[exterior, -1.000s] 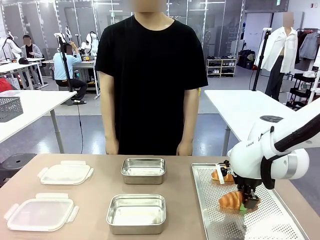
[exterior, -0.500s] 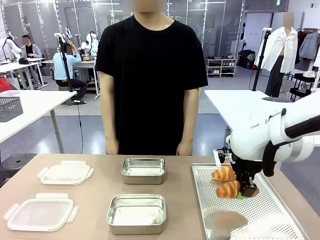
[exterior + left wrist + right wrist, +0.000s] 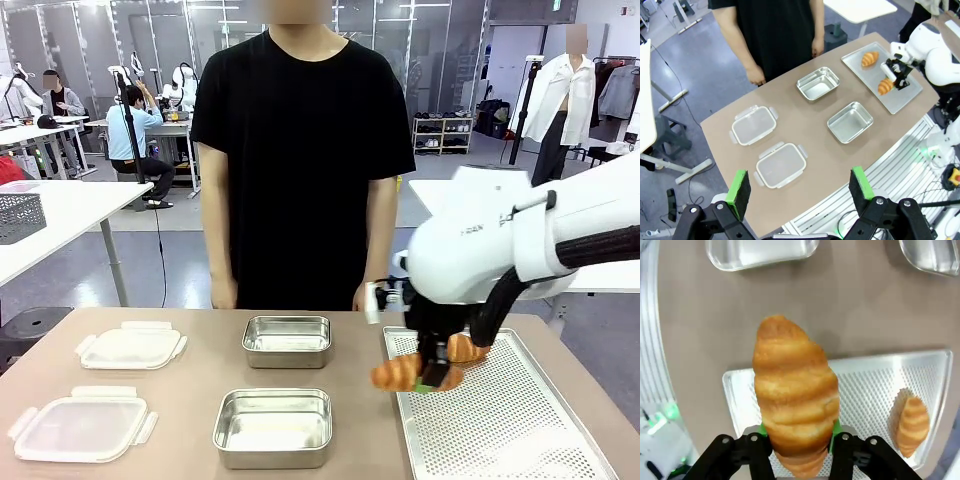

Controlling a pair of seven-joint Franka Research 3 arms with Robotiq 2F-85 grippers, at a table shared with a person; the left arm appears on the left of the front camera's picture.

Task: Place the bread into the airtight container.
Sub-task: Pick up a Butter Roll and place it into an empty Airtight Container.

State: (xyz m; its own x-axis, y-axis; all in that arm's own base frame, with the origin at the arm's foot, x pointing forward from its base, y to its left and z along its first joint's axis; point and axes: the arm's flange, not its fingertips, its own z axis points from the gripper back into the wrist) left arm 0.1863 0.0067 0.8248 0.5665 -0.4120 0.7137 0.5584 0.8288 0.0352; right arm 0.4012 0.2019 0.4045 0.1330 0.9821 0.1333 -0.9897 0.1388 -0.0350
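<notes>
Croissant (image 3: pixel 398 373) is hanging clamped in the right gripper (image 3: pixel 432 378) over the tray (image 3: pixel 520 430) edge, probably held high for clearing the near container (image 3: pixel 272 456) rim. Left gripper (image 3: pixel 801 192) is idling wide open.

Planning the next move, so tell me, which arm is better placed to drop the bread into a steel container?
Right. Its fingers grip a croissant, lifted over the tray's edge by the near container. The left fingers hang open, empty, high above the table.
</notes>
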